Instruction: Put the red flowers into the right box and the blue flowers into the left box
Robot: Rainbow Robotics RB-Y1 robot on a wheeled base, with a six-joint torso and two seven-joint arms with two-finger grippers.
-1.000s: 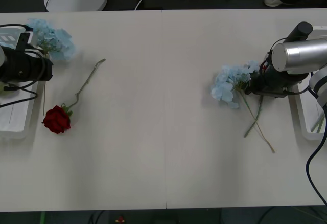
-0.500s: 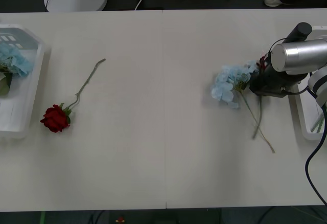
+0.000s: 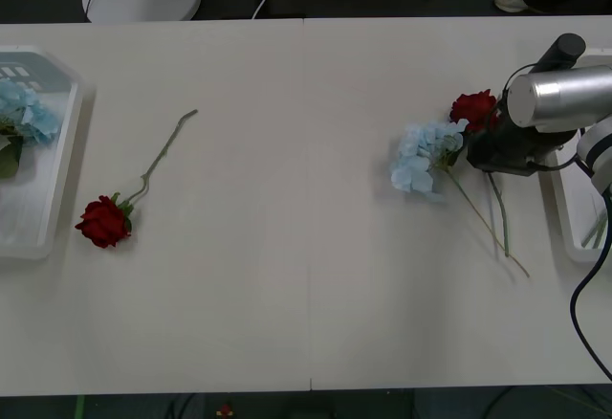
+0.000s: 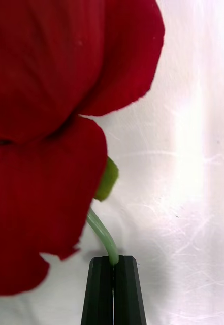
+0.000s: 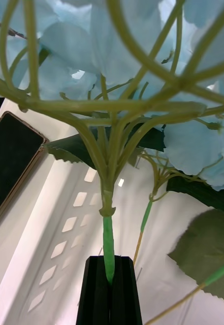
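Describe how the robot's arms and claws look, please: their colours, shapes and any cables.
In the front view the right arm ends in a shiny silver cylinder with a black round knob on top and a dark block below; thin black cables loop around it, and a thicker black cable hangs at the edge. The right claw and the left claw each have two flat black, faintly ribbed fingers.

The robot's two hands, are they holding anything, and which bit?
Yes. The right end effector pinches a red flower by its green stem, just below the head. The left end effector pinches a blue flower by its stem, below the cluster.
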